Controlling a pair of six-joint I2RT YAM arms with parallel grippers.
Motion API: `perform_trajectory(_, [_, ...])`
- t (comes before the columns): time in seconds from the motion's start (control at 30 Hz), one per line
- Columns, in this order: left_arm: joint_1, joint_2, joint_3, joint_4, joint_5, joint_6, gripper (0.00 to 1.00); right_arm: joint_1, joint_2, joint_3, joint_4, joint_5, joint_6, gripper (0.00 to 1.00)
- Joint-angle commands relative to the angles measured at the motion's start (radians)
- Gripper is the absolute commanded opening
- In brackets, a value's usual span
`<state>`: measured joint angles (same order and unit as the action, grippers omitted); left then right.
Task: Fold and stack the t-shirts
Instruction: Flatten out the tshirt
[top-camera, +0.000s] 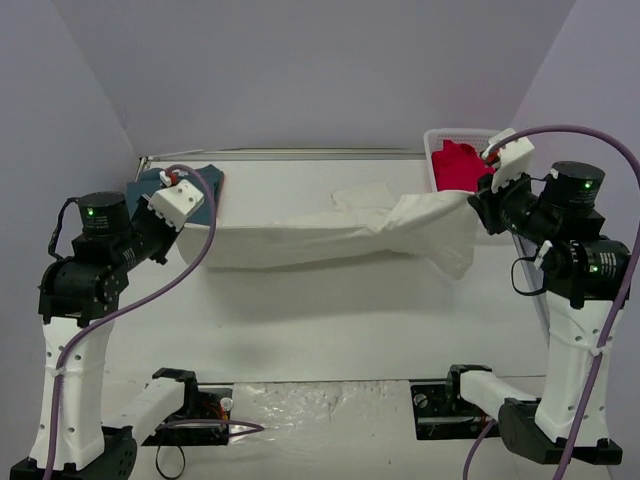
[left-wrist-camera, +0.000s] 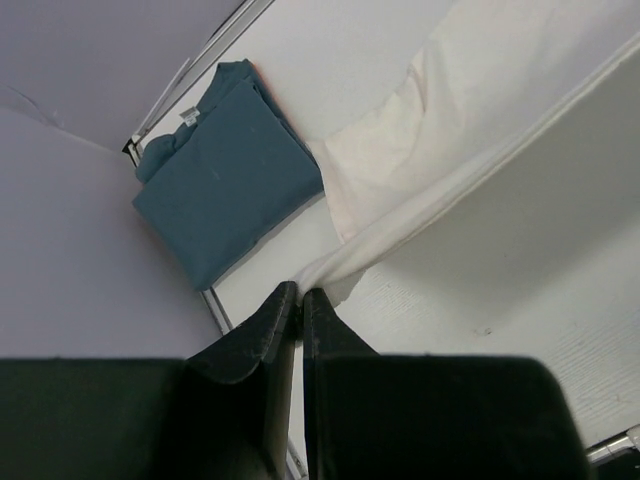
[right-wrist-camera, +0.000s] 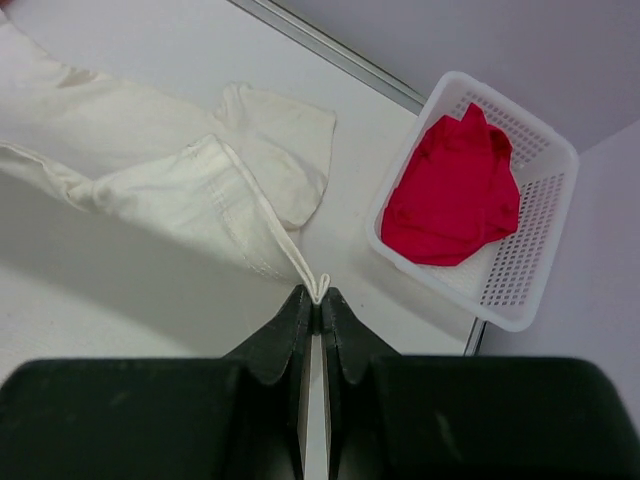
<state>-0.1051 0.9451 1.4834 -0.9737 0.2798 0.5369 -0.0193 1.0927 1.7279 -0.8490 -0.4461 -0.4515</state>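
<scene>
My left gripper and right gripper clamp opposite edges of the limp, light cream-white cloth t-shirt.

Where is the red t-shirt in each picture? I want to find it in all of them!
Top external: the red t-shirt is at the upper right, inside the white basket.
Left wrist: not in it; only the teal t-shirt and the cream-white t-shirt show.
Right wrist: the red t-shirt is right of centre, lying in the white basket.
Shared landmark: the cream-white t-shirt shows in all three views.
</scene>
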Motion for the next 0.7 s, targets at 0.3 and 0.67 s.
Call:
perform_trajectory(0.3, [0.008,0.248,-0.025,0.052,0.061,-0.08,0.03,-0.005,0.412,0.054,0.094,0.0,0.065,0.0])
perform_trajectory(0.67, [0.021,0.785,0.473,0.093,0.107,-0.192,0.02,0.067,0.966,0.736,0.042,0.193,0.097,0.0])
